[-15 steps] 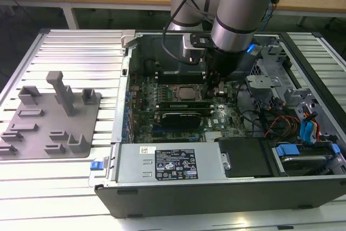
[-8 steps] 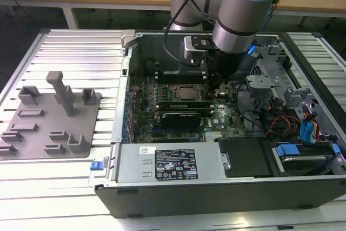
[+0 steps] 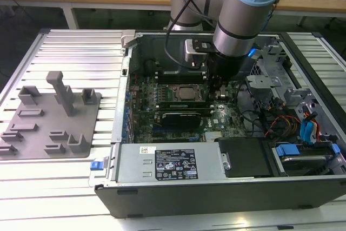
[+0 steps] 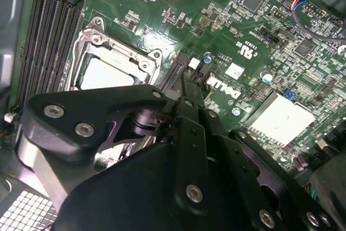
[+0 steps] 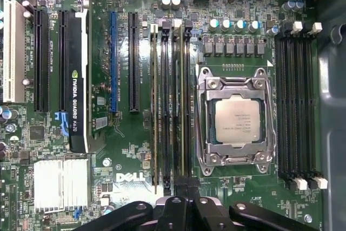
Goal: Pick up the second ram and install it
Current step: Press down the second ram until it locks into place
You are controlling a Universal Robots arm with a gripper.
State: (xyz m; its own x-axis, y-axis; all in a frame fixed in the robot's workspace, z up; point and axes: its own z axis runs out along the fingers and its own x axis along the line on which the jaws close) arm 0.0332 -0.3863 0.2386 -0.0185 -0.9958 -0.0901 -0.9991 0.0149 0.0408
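Observation:
The second ram (image 5: 179, 106) stands edge-on in a memory slot beside the processor socket (image 5: 237, 120), a thin green stick running the slot's length. My gripper (image 5: 186, 194) is down inside the computer case (image 3: 124, 133) at one end of that stick. Its black fingers (image 4: 186, 93) are drawn together, with the tips at the stick's end by the slot's latch. They do not pinch the stick. In the exterior view the gripper (image 3: 219, 93) hangs low over the motherboard, right of the socket. Another stick (image 5: 155, 112) sits two slots away.
A black graphics card (image 5: 78, 90) stands in an expansion slot past the memory bank. A silver heatsink (image 5: 59, 185) lies near it. Four empty memory slots (image 5: 294, 101) flank the socket's other side. A grey fixture plate (image 3: 48, 117) with blocks lies on the exterior view's left. Drive cages and cables (image 3: 281, 117) crowd the case's right.

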